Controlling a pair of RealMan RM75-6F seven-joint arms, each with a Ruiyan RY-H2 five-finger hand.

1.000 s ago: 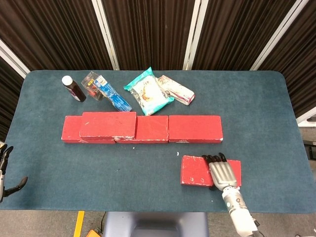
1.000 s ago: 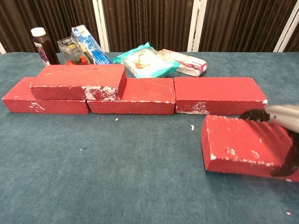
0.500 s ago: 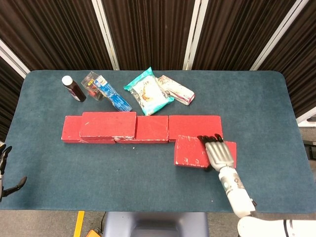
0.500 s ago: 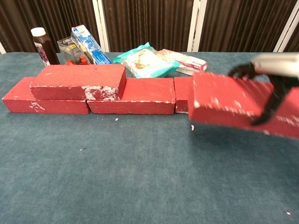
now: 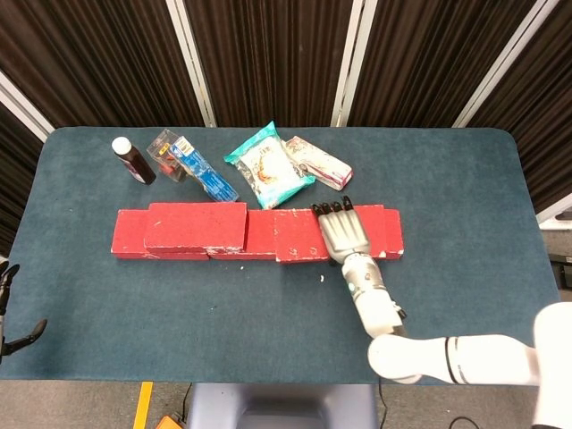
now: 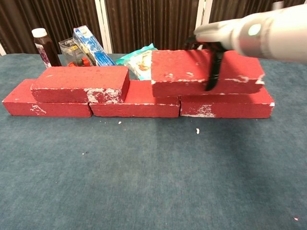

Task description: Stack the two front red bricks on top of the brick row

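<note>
A teal-clothed table (image 5: 465, 179) stands before dark ribbed panels (image 5: 268, 54), possibly curtains, with white strips.

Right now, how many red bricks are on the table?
5. Three form the bottom row: left brick, middle brick, right brick. One stacked brick lies on the left; the right robot hand grips the held brick above.

From the chest view my right hand (image 6: 213, 40) runs off the right edge, arm cut away. The brick (image 6: 206, 72) it holds hides most of the snack packets behind. In the head view my left hand (image 5: 11, 313) is cropped at the lower left edge.
</note>
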